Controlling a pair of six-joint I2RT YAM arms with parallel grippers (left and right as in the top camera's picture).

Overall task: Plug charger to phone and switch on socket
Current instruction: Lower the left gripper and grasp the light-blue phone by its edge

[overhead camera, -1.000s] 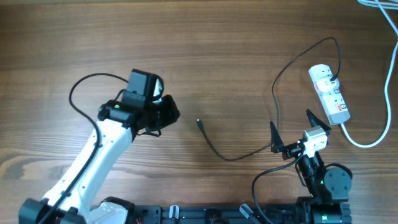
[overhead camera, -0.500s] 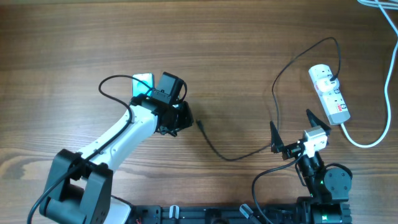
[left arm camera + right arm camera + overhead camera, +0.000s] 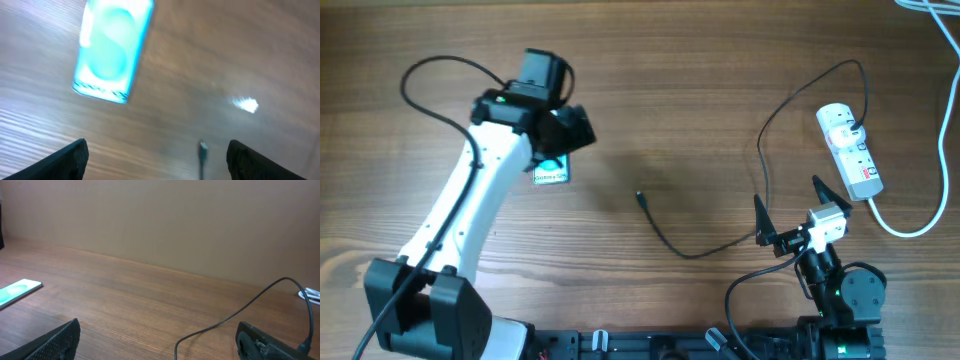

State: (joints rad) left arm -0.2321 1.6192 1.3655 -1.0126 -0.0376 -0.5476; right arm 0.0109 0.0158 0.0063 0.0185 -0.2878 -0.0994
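The phone (image 3: 550,171) lies flat on the table with its teal screen up, just below my left gripper (image 3: 572,130), which hangs open and empty above it. In the left wrist view the phone (image 3: 112,50) is blurred at the top, and the charger's metallic plug tip (image 3: 202,146) lies on the wood between my spread fingers (image 3: 70,160). The charger (image 3: 695,252) runs from its plug tip (image 3: 640,197) in a black curve up to the socket (image 3: 850,150) at the far right. My right gripper (image 3: 788,202) stands open beside the cable (image 3: 250,311).
A thick white cord (image 3: 910,228) loops from the socket toward the right table edge and up to the back right corner. The right wrist view shows the phone (image 3: 17,291) far off to the left across bare wood.
My left gripper has gone from shut to wide open and has swung back and left, away from the plug tip. The phone still lies partly hidden below it. The right arm has not moved.
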